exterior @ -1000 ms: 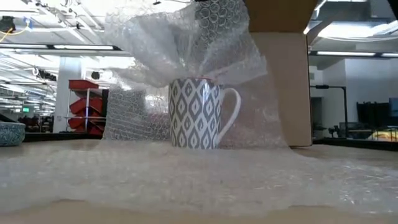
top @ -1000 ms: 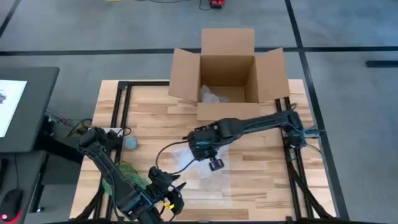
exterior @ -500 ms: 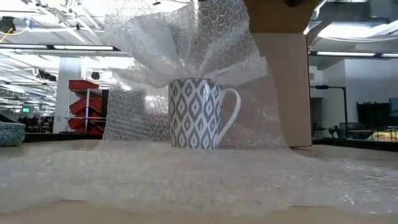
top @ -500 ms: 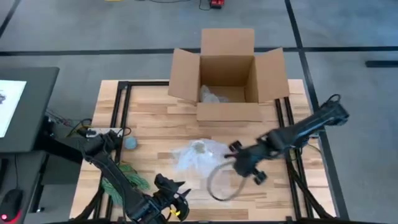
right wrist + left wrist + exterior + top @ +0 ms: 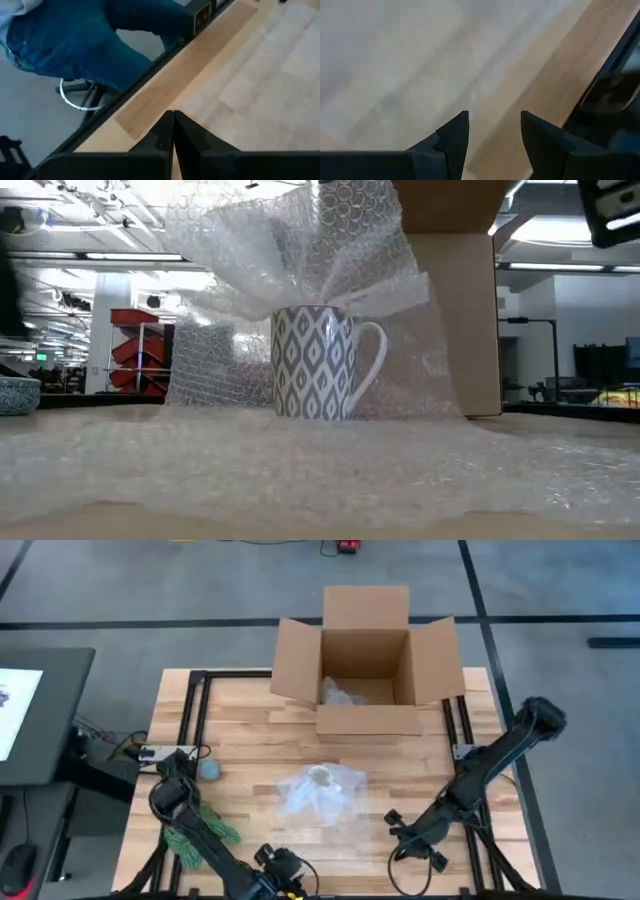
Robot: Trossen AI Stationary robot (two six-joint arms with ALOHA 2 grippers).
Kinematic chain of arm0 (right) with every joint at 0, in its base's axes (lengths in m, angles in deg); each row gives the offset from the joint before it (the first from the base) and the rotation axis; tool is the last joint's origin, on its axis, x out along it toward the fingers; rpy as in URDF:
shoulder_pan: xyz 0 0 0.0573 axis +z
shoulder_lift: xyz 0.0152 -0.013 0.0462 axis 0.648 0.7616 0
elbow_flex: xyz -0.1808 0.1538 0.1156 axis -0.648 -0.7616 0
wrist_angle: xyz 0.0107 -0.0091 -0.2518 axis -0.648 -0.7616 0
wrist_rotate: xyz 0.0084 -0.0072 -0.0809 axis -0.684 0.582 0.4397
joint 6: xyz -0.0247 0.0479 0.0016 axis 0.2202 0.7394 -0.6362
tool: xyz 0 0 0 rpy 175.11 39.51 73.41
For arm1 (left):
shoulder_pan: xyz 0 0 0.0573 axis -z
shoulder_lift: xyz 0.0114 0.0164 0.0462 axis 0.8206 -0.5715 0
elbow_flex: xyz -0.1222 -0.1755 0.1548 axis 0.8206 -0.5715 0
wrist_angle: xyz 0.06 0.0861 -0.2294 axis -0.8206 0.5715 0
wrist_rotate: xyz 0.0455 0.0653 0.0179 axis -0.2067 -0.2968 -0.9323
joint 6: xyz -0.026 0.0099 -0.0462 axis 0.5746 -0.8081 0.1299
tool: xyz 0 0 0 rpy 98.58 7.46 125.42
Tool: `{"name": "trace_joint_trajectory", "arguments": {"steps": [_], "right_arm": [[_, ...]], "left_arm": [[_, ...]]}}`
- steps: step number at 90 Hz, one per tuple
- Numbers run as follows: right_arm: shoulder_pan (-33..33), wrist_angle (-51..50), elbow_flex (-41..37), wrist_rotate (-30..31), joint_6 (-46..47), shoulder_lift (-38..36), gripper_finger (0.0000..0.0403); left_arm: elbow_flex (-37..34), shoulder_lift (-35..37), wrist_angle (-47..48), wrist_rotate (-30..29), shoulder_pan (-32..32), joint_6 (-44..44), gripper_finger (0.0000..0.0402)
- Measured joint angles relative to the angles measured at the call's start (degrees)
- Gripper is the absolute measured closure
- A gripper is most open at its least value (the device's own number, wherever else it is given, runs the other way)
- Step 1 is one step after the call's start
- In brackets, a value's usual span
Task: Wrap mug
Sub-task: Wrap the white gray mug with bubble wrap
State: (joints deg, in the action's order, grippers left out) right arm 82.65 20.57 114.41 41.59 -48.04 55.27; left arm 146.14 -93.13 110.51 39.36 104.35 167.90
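1. Centrally on the tabletop stands the mug, grey-and-white patterned, upright, handle toward the right in the low view.
2. Bubble wrap lies under the mug and spreads over the wood; part of it rises behind and drapes over the mug's rim, leaving the patterned front bare.
3. From above, the wrap shows as a crumpled pale bundle with the mug's mouth near its upper edge.
4. Left end effector sits at the tabletop's near edge, well apart from the mug; its two dark fingers are apart with nothing between them, over bare wood.
5. Right end effector is low at the near right, also well apart from the mug; its fingers are pressed together, empty, pointing across the tabletop's edge.
6. Beyond that edge, the right wrist view shows a person's leg in blue jeans.
7. An open cardboard box stands at the far side, pale wrapping inside it.
8. A small blue bowl rests near the left side, with a green bundle closer to the near edge.
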Motion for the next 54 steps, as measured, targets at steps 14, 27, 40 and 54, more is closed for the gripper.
{"name": "trace_joint_trajectory", "arguments": {"steps": [14, 27, 40, 54], "right_arm": [[-2.40, 7.37, -0.01, -4.02, -3.89, 5.64, 0.0375], [-5.83, 11.47, 0.11, -6.08, -8.00, 8.35, 0.0323], [-9.20, 11.44, 0.19, -5.86, -10.31, 11.15, 0.0276], [-9.33, 11.46, 0.29, -5.74, -10.39, 14.64, 0.0246]], "left_arm": [[0.01, -3.17, -1.88, 0.32, 1.31, 2.20, 0.0245], [0.21, -4.74, -1.46, -3.52, 2.36, 5.52, 0.0245], [0.49, -4.78, -0.92, -5.77, 2.67, 7.69, 0.0255], [4.33, -4.32, 1.78, -6.46, 2.85, 3.52, 0.0280]]}}
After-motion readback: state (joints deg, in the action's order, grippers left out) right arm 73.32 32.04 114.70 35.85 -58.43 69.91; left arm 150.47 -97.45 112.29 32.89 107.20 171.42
